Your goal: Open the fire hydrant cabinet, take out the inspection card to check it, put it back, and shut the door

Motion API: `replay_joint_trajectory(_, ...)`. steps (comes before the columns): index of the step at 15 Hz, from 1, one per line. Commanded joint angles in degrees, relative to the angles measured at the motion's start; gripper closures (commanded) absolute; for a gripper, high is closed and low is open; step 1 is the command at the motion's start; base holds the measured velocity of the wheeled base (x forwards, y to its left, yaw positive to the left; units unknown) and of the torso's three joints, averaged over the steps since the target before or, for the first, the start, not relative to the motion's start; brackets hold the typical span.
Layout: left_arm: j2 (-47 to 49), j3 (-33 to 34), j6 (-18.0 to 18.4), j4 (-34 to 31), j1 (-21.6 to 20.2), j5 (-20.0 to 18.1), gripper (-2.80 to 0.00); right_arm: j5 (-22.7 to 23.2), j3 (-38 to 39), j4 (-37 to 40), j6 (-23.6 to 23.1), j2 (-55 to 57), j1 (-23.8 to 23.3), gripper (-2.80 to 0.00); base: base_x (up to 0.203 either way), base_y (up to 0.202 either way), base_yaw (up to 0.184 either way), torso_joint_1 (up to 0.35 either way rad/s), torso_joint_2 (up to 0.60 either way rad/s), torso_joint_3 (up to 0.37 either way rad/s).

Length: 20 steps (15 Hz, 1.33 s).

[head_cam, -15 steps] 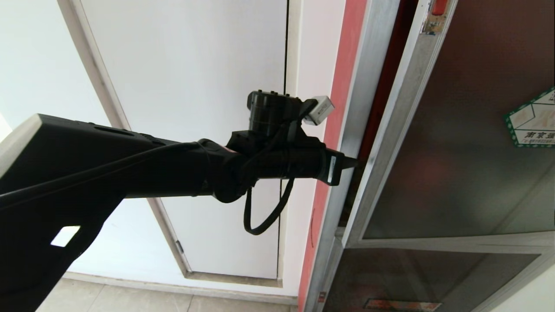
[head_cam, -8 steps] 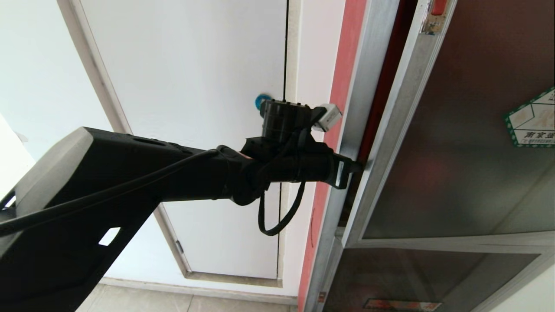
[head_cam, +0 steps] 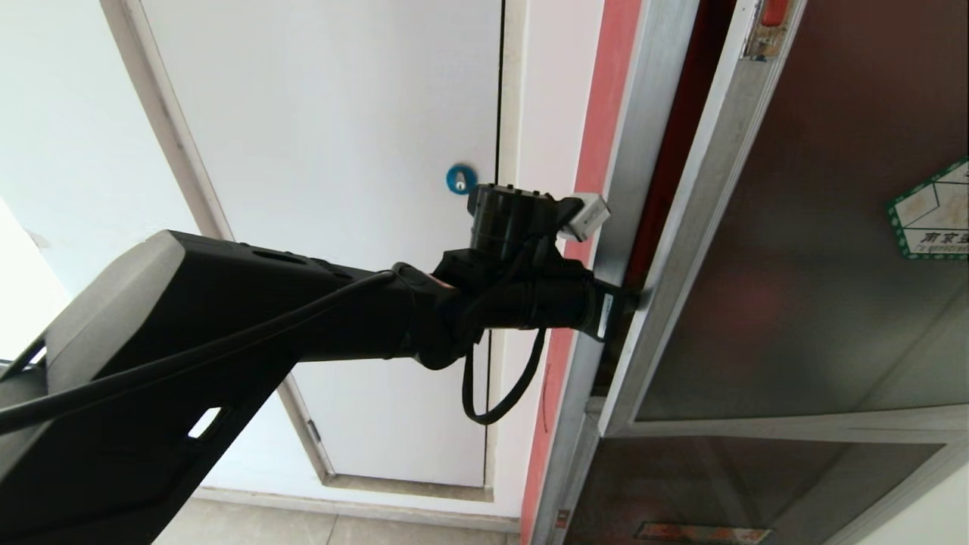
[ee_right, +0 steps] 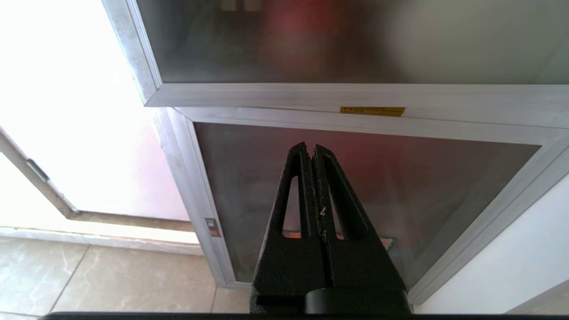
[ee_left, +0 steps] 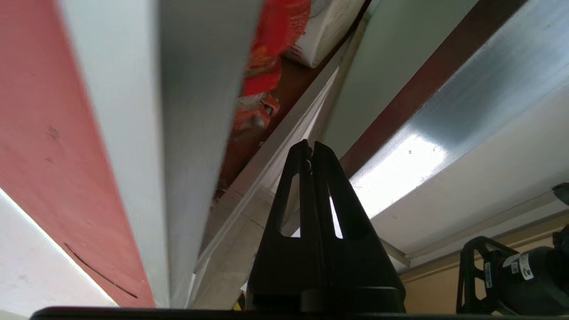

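Reaching from the left of the head view, our left gripper point(head_cam: 632, 297) has its jaws pressed together with nothing between them, the tip poked into the narrow gap between the fire hydrant cabinet point(head_cam: 632, 136) frame and the free edge of the door point(head_cam: 795, 250), which stands slightly ajar. We note a green-bordered sticker point(head_cam: 933, 221) on the glass and a blue lock point(head_cam: 460, 179) on the white panel door point(head_cam: 325, 189) beside the cabinet. Our right gripper point(ee_right: 312, 151) hangs low before the lower glass panel point(ee_right: 355, 178), jaws closed and empty; the inspection card is not visible.
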State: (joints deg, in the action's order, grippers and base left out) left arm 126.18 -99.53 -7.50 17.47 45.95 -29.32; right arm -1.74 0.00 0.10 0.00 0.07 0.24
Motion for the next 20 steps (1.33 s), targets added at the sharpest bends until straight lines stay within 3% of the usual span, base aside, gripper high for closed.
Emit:
replay_joint_trajectory(1,-1.67,1.17,-0.06,0.11,1.09,-0.30,0.00,-0.02,0.00,-0.01,0.00,0.10,0.11,0.00,0.000,0.000,0.000,0.000,0.00,0.000)
replay_joint_trajectory(12,-9.43,11.75,0.43,0.17,6.89,-0.30,0.00,-0.02,0.00,-0.01,0.00,0.01,0.09,0.00,0.000,0.000,0.000,0.000,0.00,0.000)
replay_joint_trajectory(20,-10.54,12.77,0.11,-0.04,12.08,-0.22,0.00,-0.09,0.00,-0.01,0.00,0.02,0.03,0.00,0.000,0.000,0.000,0.000,0.00,0.000)
